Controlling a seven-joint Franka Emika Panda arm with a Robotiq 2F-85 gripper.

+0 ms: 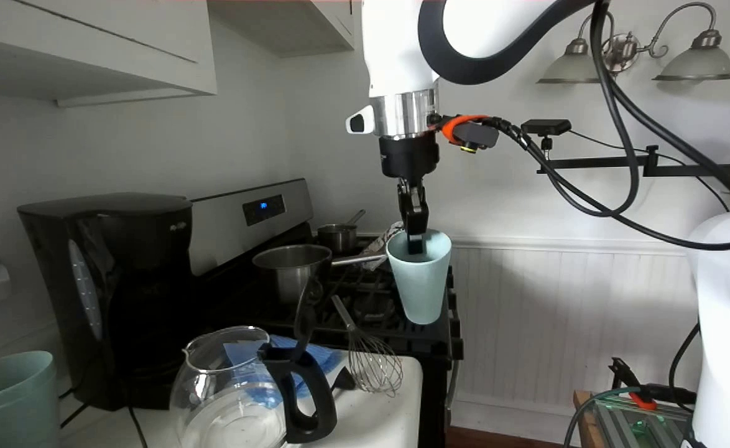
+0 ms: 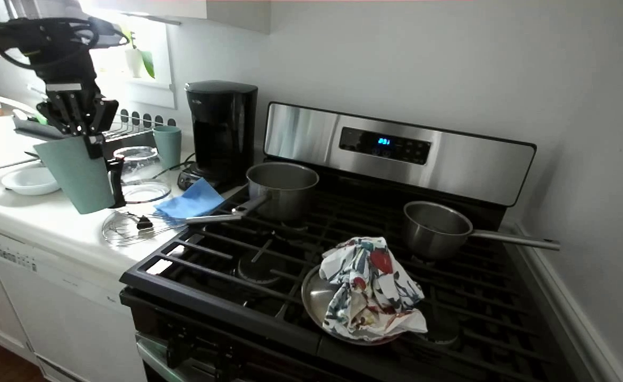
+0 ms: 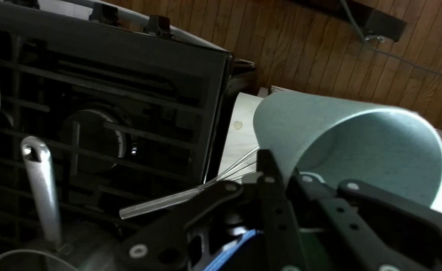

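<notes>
In an exterior view, the window (image 2: 109, 63) left of the stove (image 2: 476, 164) glares overexposed white; soft shadow greys the wall (image 1: 526, 311) beside the stove, and in the dim wrist view the stove sinks into murky black

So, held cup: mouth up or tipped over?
Mouth up: in both exterior views the cup hangs from the claw, wide end on top, narrow end below.

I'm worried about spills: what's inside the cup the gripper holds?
One finger reaches inside the cup; the visible inner wall looks bare in the wrist view. The fingers cover part of the interior; whatever lies there is hidden.
</notes>
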